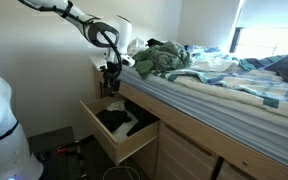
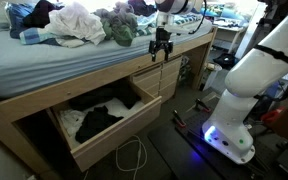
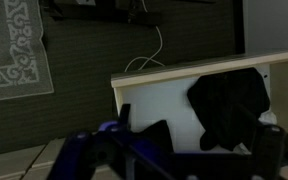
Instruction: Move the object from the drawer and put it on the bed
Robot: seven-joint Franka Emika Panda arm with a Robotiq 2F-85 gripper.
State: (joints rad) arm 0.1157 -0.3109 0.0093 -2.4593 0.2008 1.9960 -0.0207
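Here the gripper (image 2: 161,47) hangs with its fingers pointing down and spread apart, holding nothing, just beside the bed's (image 2: 44,88) wooden edge. In an exterior view the arm (image 1: 64,12) reaches in from 10 o'clock. The dark cloths lie in the open drawer (image 2: 114,140), at 7 o'clock from the gripper, beside a white cloth (image 2: 72,118). Heaped clothes (image 2: 84,22) cover the bed. In the wrist view a patterned rug (image 3: 14,45) lies on the dark floor (image 3: 84,60).

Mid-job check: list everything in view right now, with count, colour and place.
Drawer: one, light wood, open under the bed.
Garments: two, black, in the drawer.
Cloth: one, white, in the drawer beside the garments.
Clothes pile: one, white, green and dark, on the bed.
Bed: one, wooden frame, blue-and-white bedding.
Cable: one, white, floor before the drawer.
Rug: one, grey patterned, floor.
Robot base: one, white, beside the bed.
Gripper: one, black, open, above the drawer.
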